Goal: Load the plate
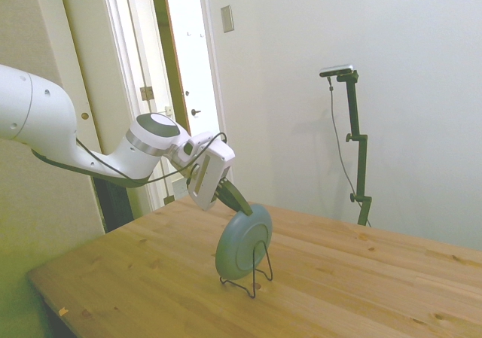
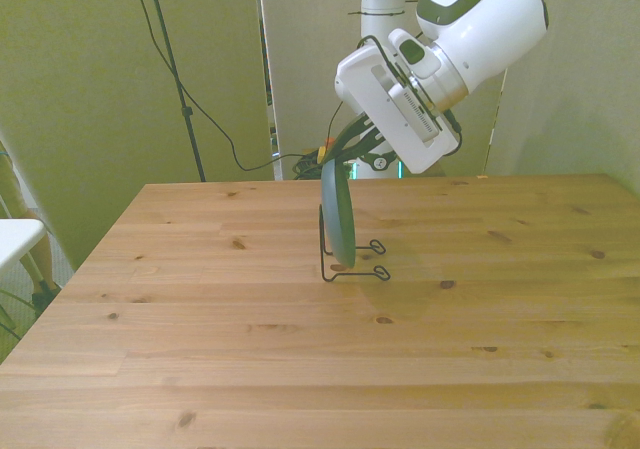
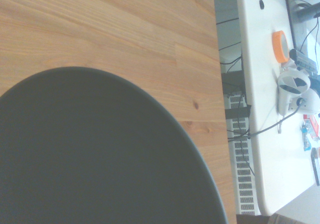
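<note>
I see the plate [image 1: 242, 242] standing on edge in the wire stand [image 1: 252, 278] mid-desk [image 1: 361, 285], with my claw [image 1: 238, 199] pinching its top rim, plate dark across the wrist view [image 3: 100, 154].

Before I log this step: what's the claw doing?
Claw: shut on the plate, gripping its top rim as it stands in the wire stand.

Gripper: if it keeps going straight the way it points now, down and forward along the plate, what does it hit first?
The gripper is already at the plate's top rim. Straight on, the plate would press into the wire stand, then the table; depth unclear.
</note>
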